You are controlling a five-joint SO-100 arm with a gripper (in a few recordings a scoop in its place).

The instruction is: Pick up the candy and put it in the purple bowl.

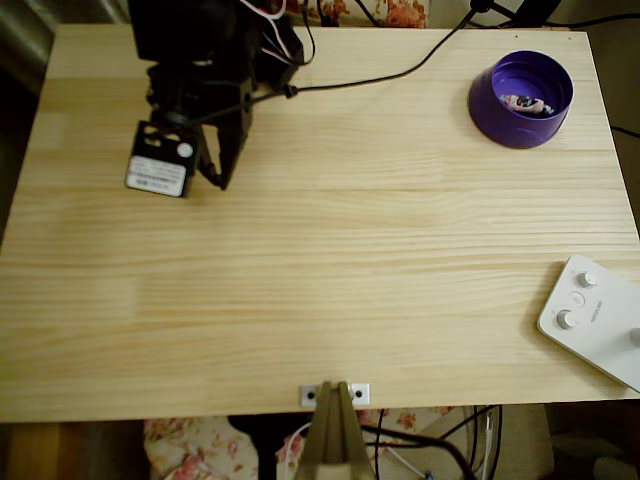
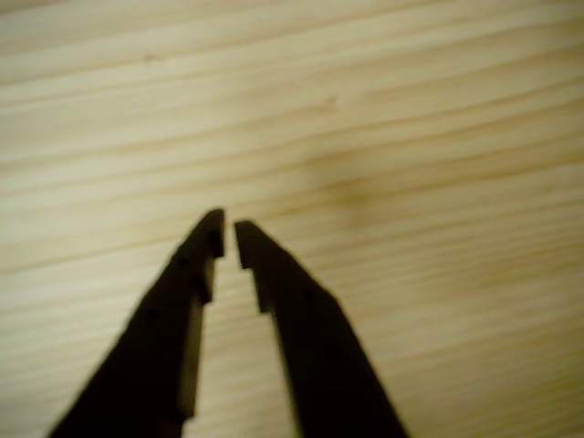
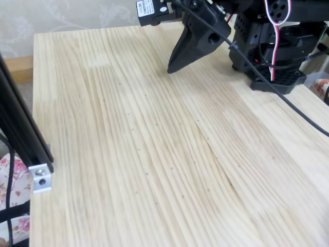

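The purple bowl (image 1: 520,100) stands at the table's far right corner in the overhead view. The candy (image 1: 528,104), pinkish-white with dark marks, lies inside it. My black gripper (image 1: 218,182) is far from the bowl, near the table's back left, pointing down at bare wood. In the wrist view the gripper (image 2: 228,234) has its fingertips (image 2: 208,239) almost together with only a thin slit between them and nothing held. The fixed view shows the gripper (image 3: 172,69) with its tip just above the tabletop.
A white device with knobs (image 1: 598,316) sits at the right front edge. A black cable (image 1: 380,78) runs across the back of the table. The arm's base (image 3: 272,51) stands at the back. A metal bracket (image 1: 335,393) is at the front edge.
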